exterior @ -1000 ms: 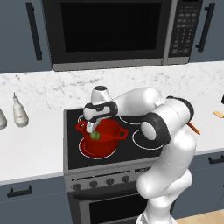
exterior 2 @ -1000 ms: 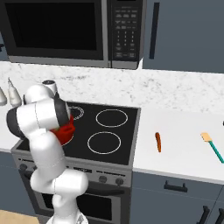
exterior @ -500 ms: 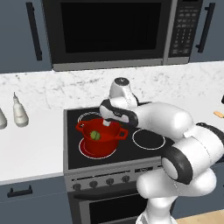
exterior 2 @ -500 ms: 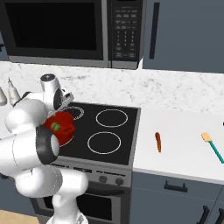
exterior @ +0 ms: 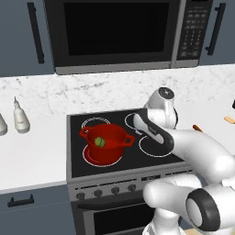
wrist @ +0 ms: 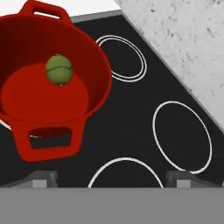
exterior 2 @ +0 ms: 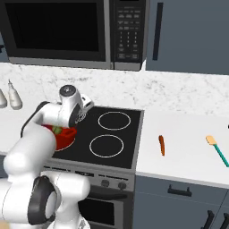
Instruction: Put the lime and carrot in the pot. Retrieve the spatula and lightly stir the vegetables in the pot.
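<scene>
The red pot (exterior: 106, 146) stands on the front left burner of the stove, and the lime (exterior: 99, 142) lies inside it. In the hand view the pot (wrist: 94, 94) is at the upper left with the lime (wrist: 59, 69) on its bottom. My gripper (wrist: 111, 181) is open and empty, hovering over the stove just right of the pot, and it appears beside the pot's right handle (exterior: 137, 121). On the white counter right of the stove lies the orange carrot (exterior 2: 161, 145), with the spatula (exterior 2: 217, 148) further right.
The black stove top (exterior 2: 134, 129) has four burner rings. Two bottles (exterior: 20, 120) stand on the counter to the left. A microwave (exterior: 114, 32) hangs above the stove, and a marble backsplash runs behind it.
The lime has dropped from the gripper into the pot. The hand has since moved right, from over the pot to beside it, and the arm has swung round with it.
</scene>
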{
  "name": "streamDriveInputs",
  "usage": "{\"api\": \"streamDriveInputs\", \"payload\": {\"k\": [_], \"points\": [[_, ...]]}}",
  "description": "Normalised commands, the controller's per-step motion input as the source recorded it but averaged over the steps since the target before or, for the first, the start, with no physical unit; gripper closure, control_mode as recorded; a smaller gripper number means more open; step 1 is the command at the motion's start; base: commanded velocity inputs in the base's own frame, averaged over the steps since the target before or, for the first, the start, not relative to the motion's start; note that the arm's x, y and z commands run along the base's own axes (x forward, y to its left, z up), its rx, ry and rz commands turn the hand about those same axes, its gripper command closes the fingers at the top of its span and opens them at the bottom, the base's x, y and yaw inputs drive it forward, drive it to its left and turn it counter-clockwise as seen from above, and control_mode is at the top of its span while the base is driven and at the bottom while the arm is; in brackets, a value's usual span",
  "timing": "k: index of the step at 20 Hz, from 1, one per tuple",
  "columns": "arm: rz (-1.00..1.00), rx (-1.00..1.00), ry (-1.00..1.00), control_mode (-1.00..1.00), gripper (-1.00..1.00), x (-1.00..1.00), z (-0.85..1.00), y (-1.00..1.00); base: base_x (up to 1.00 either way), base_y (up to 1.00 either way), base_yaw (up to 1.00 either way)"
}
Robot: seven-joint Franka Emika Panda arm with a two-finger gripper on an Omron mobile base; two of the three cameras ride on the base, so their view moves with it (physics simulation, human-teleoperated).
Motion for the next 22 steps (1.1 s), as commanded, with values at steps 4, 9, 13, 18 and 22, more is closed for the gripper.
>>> {"api": "streamDriveInputs", "payload": {"k": [4,9,13,18,22], "points": [[-0.25,0.06,0.00,-1.00,-1.00,-0.08,0.00,-1.00,0.00,0.00,0.00],[-0.39,0.07,0.03,-1.00,-1.00,0.00,0.00,-1.00,0.00,0.00,0.00],[-0.42,0.08,0.10,-1.00,-1.00,0.03,-0.03,-1.00,0.00,0.00,0.00],[-0.42,0.12,0.16,-1.00,-1.00,0.18,-0.10,-1.00,0.00,0.00,0.00],[-0.40,0.17,0.21,-1.00,-1.00,0.23,-0.13,-1.00,0.00,0.00,0.00]]}}
